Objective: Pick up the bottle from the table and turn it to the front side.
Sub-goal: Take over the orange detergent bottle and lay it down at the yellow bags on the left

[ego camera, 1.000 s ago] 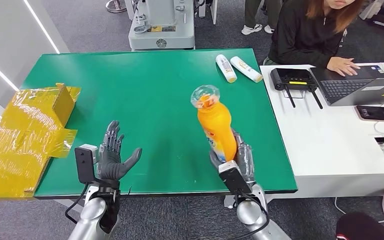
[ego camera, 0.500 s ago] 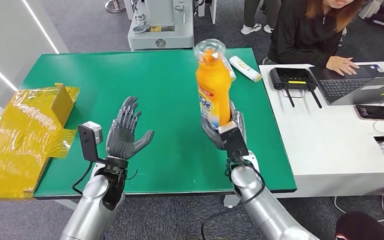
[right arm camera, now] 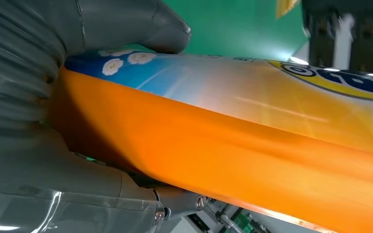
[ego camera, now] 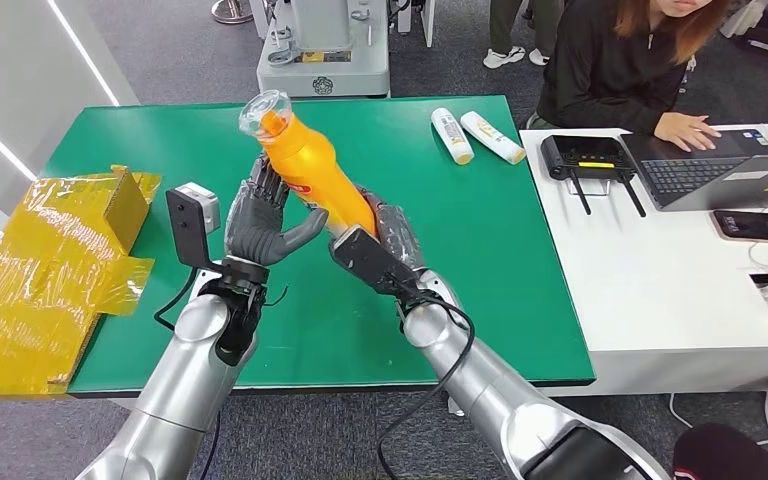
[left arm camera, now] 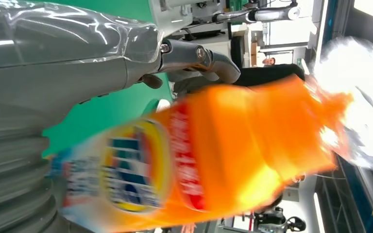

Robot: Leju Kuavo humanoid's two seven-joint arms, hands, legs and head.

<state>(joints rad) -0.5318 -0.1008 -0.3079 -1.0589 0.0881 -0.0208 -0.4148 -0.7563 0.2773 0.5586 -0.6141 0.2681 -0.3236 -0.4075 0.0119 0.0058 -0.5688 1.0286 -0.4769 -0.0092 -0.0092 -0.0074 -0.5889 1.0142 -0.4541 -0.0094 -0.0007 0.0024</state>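
The tall orange plastic bottle with a clear wrapped cap (ego camera: 302, 165) is off the green table (ego camera: 110, 150), held in the air over its middle, tilted with the cap toward the far left corner. The right hand (ego camera: 380, 248) grips the bottle's lower end, fingers (ego camera: 397, 232) wrapped round the base, which leaves the upper body free for the other hand. The left hand (ego camera: 260, 225) is raised with its palm against the bottle's side, fingers (ego camera: 265, 190) spread behind it and the thumb beneath; it has not closed a grip. It looks placed to take or steady the bottle so it can be turned label-forward. In the left wrist view the printed label (left arm camera: 131, 167) faces that hand's camera, blurred.

Half a second ago the bottle stood nearly upright over the table's right half, and the left hand hung open, well apart from it. Now the right arm has swung the bottle leftward and tipped it, and the left hand has risen to meet it.

Two white tubes (ego camera: 472, 135) lie near the far right corner.
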